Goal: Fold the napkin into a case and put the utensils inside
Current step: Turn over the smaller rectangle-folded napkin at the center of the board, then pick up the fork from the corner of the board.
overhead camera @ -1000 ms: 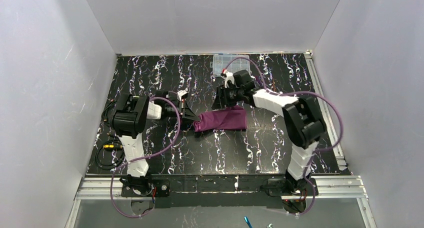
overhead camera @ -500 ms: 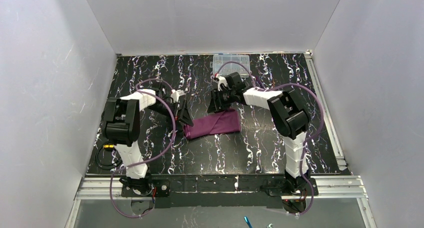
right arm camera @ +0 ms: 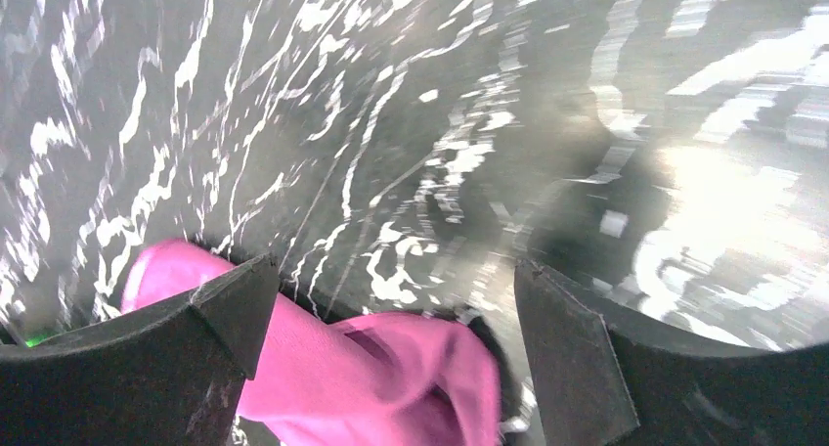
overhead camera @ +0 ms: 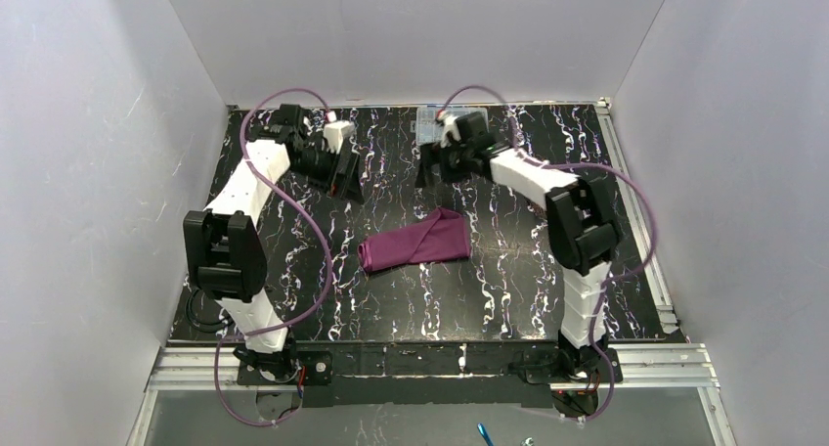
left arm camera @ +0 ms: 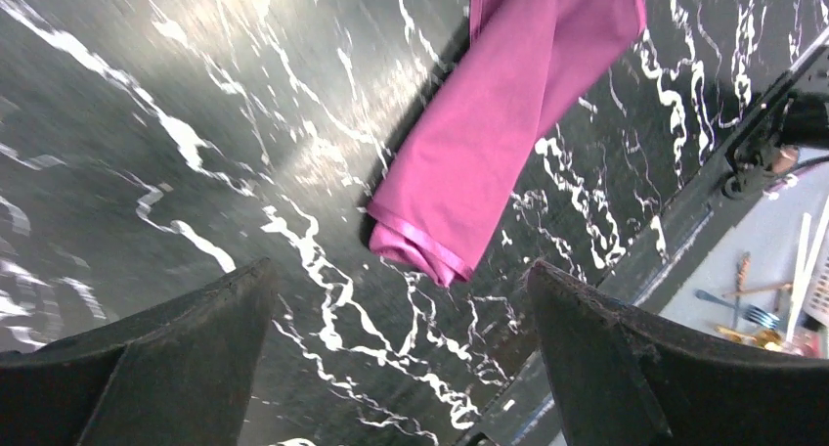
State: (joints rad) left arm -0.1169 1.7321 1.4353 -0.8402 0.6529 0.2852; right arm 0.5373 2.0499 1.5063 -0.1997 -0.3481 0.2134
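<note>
The plum-purple napkin (overhead camera: 415, 241) lies folded into a narrow, flat case shape near the middle of the black marbled table (overhead camera: 489, 299), with neither gripper touching it. My left gripper (overhead camera: 346, 179) hangs open toward the back left. In its wrist view the left gripper (left arm camera: 399, 270) is empty and the napkin's (left arm camera: 499, 133) folded end lies beyond the fingertips. My right gripper (overhead camera: 426, 170) hangs open above the table, behind the napkin. In the right wrist view the napkin (right arm camera: 371, 368) lies under the open right gripper (right arm camera: 393, 265). I can make out utensils beyond the table edge in the left wrist view.
A clear plastic compartment box (overhead camera: 428, 125) sits at the back edge, partly hidden by the right arm. White walls enclose the table on three sides. Purple cables loop from both arms. A metal rail (overhead camera: 430, 360) runs along the near edge.
Both grippers opened and let go of the napkin, then lifted away toward the back. The left arm moved a little toward the back. The napkin had been dragged slightly left and now lies still.
</note>
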